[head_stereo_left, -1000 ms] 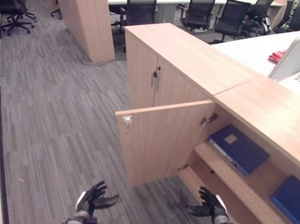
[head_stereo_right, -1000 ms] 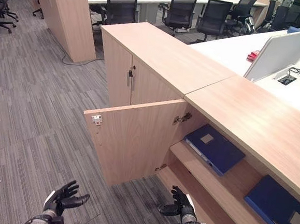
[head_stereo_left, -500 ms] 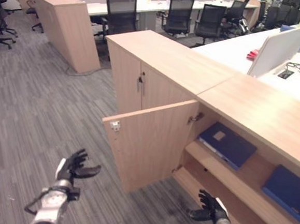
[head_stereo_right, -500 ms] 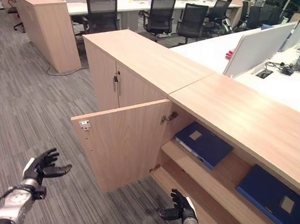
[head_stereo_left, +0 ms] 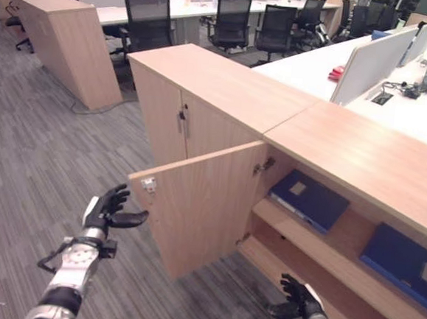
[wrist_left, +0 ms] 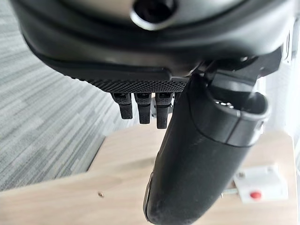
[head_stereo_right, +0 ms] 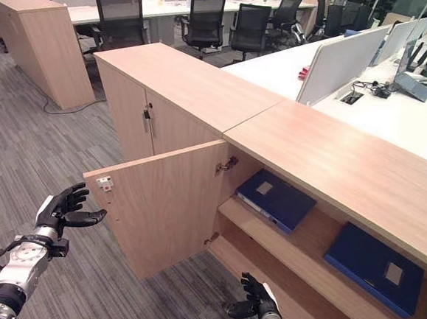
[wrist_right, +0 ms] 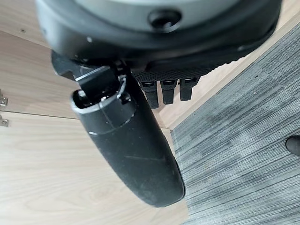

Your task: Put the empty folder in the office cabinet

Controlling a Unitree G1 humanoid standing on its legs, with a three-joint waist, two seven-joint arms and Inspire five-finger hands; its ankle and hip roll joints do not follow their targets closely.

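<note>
The wooden office cabinet (head_stereo_left: 347,148) stands with its door (head_stereo_left: 198,210) swung open toward me. Two blue folders lie flat on its upper shelf: one (head_stereo_left: 310,200) near the hinge side, one (head_stereo_left: 402,259) further right. My left hand (head_stereo_left: 108,209) is raised just left of the door's free edge, fingers spread, open and holding nothing. In the left wrist view the door's edge with its white catch (wrist_left: 261,183) shows past the thumb (wrist_left: 197,154). My right hand (head_stereo_left: 296,300) hangs low in front of the cabinet's bottom shelf, open and empty.
A closed cabinet (head_stereo_left: 204,92) adjoins on the left, and another (head_stereo_left: 64,37) stands further back. Several black office chairs (head_stereo_left: 235,21) line a long desk behind. White desks with a divider panel (head_stereo_left: 380,62) lie beyond the cabinet top. Grey carpet (head_stereo_left: 28,160) spreads to the left.
My left hand has risen and moved right, close to the door's free edge. The camera has shifted, so the whole scene sits differently. The right hand stays low by the bottom shelf.
</note>
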